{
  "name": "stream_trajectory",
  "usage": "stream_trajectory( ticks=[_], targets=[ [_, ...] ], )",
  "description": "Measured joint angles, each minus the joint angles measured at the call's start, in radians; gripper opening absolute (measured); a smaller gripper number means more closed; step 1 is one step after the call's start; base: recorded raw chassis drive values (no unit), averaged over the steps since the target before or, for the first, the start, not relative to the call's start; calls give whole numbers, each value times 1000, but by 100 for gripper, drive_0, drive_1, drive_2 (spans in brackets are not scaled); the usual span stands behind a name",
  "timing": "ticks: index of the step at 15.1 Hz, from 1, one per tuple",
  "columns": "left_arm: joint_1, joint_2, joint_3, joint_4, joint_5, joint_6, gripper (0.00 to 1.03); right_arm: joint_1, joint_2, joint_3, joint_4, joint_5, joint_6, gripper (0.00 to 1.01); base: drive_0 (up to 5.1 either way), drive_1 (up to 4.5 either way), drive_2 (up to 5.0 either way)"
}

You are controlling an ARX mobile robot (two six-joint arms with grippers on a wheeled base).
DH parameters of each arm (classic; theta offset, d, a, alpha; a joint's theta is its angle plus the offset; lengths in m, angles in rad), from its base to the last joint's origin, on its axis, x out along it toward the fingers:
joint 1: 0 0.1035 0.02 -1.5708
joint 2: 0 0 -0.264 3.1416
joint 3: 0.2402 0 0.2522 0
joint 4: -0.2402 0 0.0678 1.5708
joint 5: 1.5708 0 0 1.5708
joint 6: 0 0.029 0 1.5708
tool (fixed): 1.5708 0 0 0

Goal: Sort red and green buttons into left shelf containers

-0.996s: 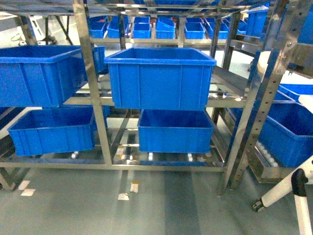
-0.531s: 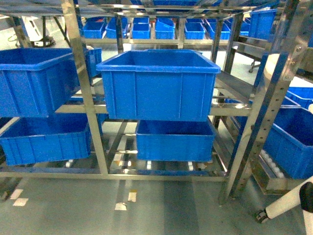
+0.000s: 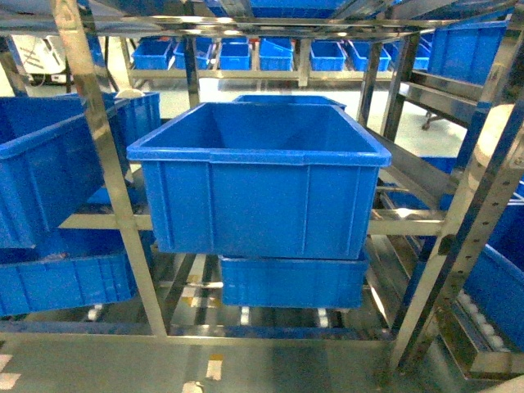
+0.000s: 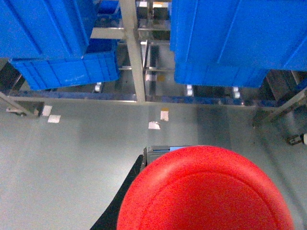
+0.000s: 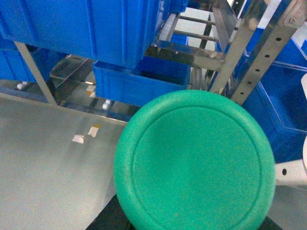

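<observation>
Blue deep bins sit on the steel shelf (image 3: 106, 176): one large bin (image 3: 258, 184) in the middle, another bin (image 3: 45, 176) at left. The red button (image 4: 206, 191) fills the left wrist view and the green button (image 5: 194, 160) fills the right wrist view, both above the grey floor (image 4: 72, 163). The caps hide both claws, so I cannot tell if they are clenched.

Red button: round, domed red mushroom cap (image 4: 206, 191), glossy, fills the lower part of the left wrist view, seen from directly above the cap; a grey-blue block edge shows just behind it.
Green button: round green cap (image 5: 194, 165) with a shallow raised rim ring, fills the lower centre of the right wrist view, cap face toward the camera.
Upper centre bin: large deep blue plastic bin (image 3: 258, 201), thick rolled rim, ribbed sides, on the middle shelf, interior visibly bare.
Upper left bin: matching deep blue plastic bin (image 3: 41, 176), same shelf level, beyond the steel upright, partly cut off by the frame edge.
</observation>
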Motion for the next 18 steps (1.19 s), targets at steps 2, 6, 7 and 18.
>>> stream_trajectory(
  ticks=[2, 6, 7, 18],
  targets=[
    [0, 0, 0, -1, 0, 0, 26, 0, 5, 0, -5, 0, 0, 26, 5, 421, -412],
    [0, -1, 0, -2, 0, 0, 26, 0, 1, 0, -1, 0, 0, 26, 12, 431, -407],
    [0, -2, 0, 2, 1, 0, 26, 0, 0, 0, 1, 0, 0, 26, 14, 434, -405],
    [1, 3, 1, 0, 1, 0, 26, 0, 4, 0, -2, 1, 0, 26, -261, 219, 68]
  ],
)
